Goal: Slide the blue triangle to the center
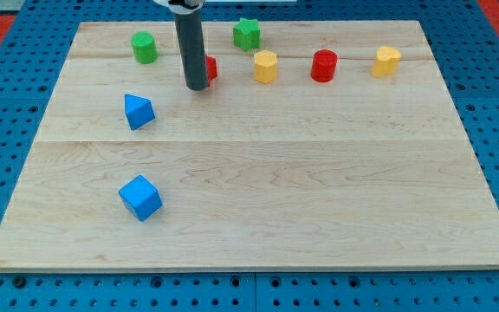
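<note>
The blue triangle (139,111) lies on the wooden board (258,191) at the view's left, upper half. My tip (197,87) is down on the board, up and to the right of the blue triangle, with a gap between them. The rod partly hides a red block (210,68) just behind it.
A blue cube (140,198) lies lower left. Along the view's top are a green cylinder (145,47), a green star (247,34), a yellow hexagon block (266,66), a red cylinder (324,66) and a yellow block (387,61).
</note>
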